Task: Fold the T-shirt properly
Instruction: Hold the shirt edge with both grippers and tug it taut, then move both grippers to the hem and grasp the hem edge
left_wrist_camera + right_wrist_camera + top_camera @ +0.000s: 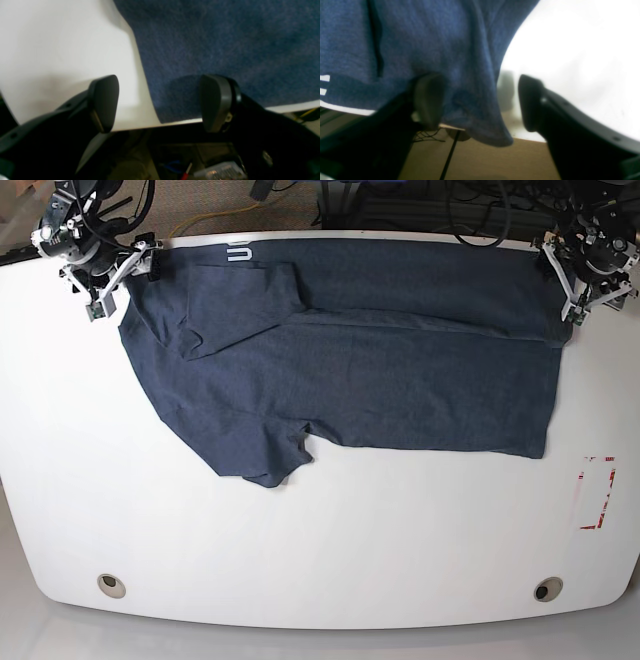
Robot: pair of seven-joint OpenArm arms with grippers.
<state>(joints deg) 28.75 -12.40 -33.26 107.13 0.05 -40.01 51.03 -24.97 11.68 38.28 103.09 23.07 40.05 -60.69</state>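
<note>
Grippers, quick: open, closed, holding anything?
Left gripper: open, holding nothing.
Right gripper: open, holding nothing.

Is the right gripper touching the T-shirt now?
Not touching. The right wrist view shows the T-shirt lying below the open right gripper.

T-shirt [380, 380]: dark navy heathered cotton, spread flat across far half of white surface [320, 550], w/ far edge folded over toward the middle. White lettering shows at far edge near collar. One sleeve lies doubled over body; another sticks out at near edge, slightly rumpled. Far corner droops over surface edge in right wrist view.
</note>
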